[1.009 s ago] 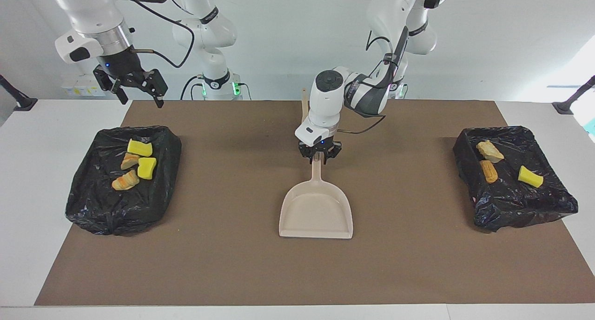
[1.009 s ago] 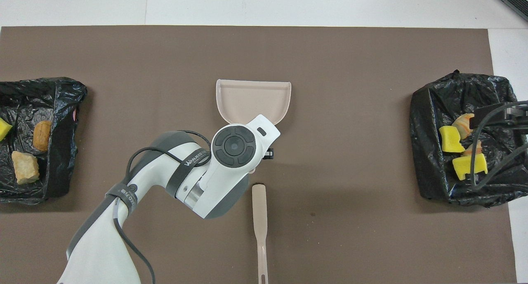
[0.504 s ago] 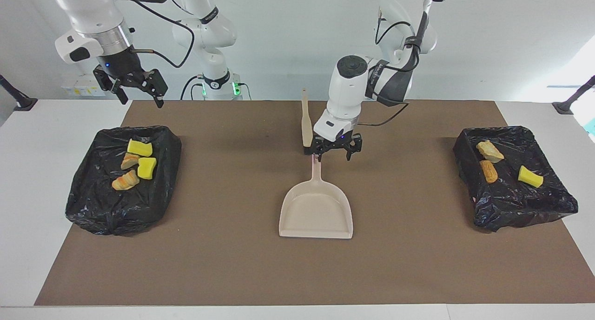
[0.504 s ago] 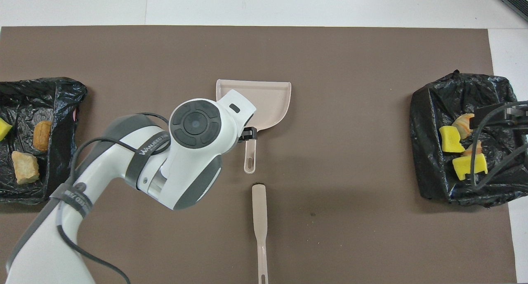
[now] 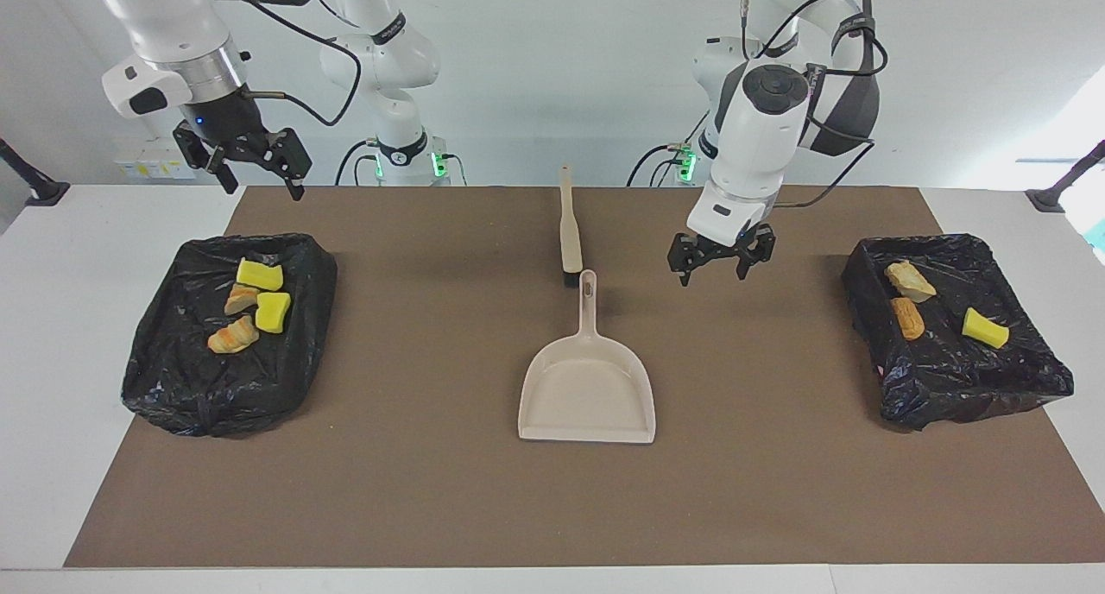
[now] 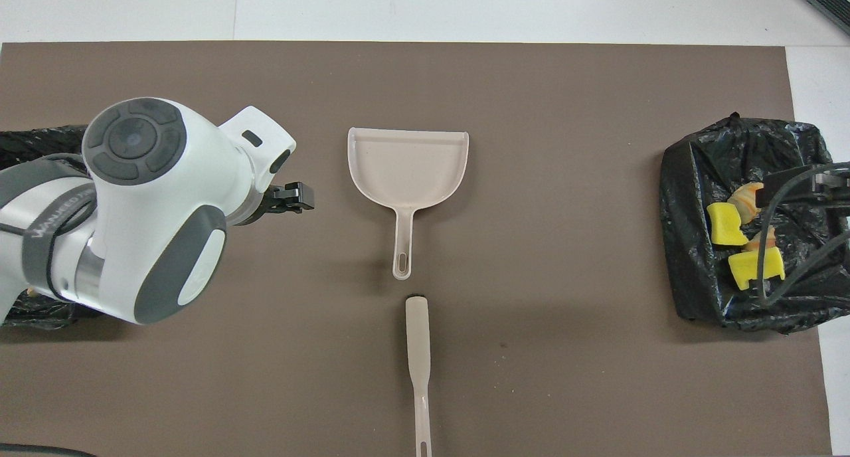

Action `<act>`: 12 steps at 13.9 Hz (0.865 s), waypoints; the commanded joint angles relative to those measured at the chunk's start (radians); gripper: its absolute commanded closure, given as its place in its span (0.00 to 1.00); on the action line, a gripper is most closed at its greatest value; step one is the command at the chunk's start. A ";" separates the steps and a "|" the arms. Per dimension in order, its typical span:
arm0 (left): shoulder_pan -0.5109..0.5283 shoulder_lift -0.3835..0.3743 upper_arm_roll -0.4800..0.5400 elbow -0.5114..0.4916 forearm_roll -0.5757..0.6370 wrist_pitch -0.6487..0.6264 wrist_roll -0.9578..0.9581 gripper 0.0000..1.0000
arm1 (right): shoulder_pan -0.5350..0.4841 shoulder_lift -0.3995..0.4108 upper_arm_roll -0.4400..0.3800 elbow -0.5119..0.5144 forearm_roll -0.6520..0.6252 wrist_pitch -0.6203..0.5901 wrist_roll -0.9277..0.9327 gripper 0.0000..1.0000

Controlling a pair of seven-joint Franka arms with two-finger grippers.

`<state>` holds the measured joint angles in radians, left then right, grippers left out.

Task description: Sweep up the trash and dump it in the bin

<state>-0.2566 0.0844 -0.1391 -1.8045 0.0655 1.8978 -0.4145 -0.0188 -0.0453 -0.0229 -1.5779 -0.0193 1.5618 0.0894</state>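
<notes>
The dustpan [image 5: 587, 387] is lying mid-mat, handle pointing toward the robots, in line with the brush [image 5: 569, 231]. Trash [image 5: 250, 305] is sitting in both bins [image 5: 173, 378]. The left gripper [image 5: 722, 262] and the right gripper [image 5: 246, 164] are hanging with fingers spread, holding nothing.

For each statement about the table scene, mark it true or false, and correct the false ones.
1. The dustpan lies empty on the brown mat. True.
2. The left gripper holds the dustpan's handle. False: it hangs open over bare mat, holding nothing.
3. Trash pieces lie in both black-lined bins. True.
4. The brush lies in the dustpan. False: it lies on the mat, nearer the robots.
5. The right gripper grips a yellow sponge chunk. False: its jaws are open and empty.
</notes>
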 commanded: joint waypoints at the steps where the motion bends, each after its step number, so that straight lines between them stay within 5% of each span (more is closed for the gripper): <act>1: 0.086 -0.069 -0.010 -0.022 0.002 -0.075 0.173 0.00 | -0.007 -0.021 0.001 -0.019 0.018 -0.005 -0.028 0.00; 5: 0.189 -0.132 -0.007 -0.021 -0.004 -0.163 0.382 0.00 | -0.007 -0.021 0.000 -0.019 0.018 -0.005 -0.028 0.00; 12: 0.316 -0.222 0.000 -0.004 -0.024 -0.253 0.392 0.00 | -0.007 -0.021 0.000 -0.019 0.018 -0.005 -0.028 0.00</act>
<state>0.0195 -0.1057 -0.1337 -1.8030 0.0551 1.6685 -0.0379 -0.0188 -0.0453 -0.0228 -1.5779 -0.0193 1.5618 0.0894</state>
